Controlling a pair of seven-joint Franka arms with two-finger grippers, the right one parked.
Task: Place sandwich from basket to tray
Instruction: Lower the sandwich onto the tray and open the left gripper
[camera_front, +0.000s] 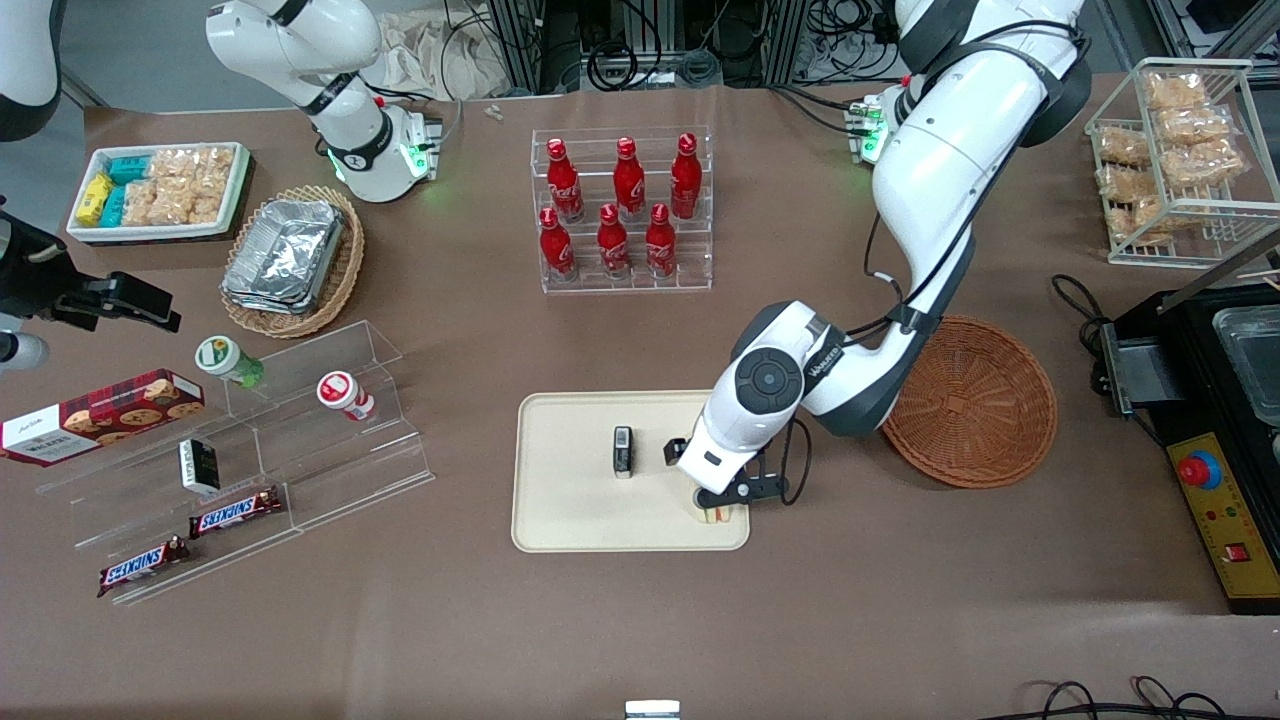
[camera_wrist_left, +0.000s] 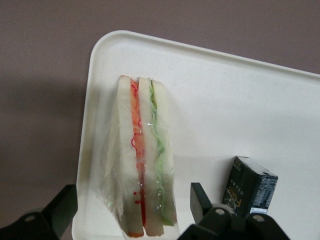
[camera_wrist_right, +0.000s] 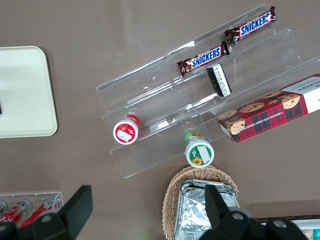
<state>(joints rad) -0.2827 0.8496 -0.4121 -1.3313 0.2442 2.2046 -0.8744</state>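
Note:
The sandwich (camera_front: 722, 514) is a white-bread wedge with orange-red and green layers in clear wrap. It rests on the cream tray (camera_front: 570, 505), in the corner nearest the front camera on the working arm's side. In the left wrist view the sandwich (camera_wrist_left: 142, 165) lies on the tray (camera_wrist_left: 225, 95) close to its rim. My left gripper (camera_front: 722, 497) is right above it, open, its fingers (camera_wrist_left: 200, 200) standing either side of the wedge with a gap on each side. The reddish-brown wicker basket (camera_front: 975, 400) stands empty beside the tray, toward the working arm's end.
A small black box (camera_front: 623, 452) stands on the tray's middle, also in the left wrist view (camera_wrist_left: 250, 189). A clear rack of red bottles (camera_front: 622, 210) is farther from the front camera. Clear shelves with snacks (camera_front: 240, 470) lie toward the parked arm's end.

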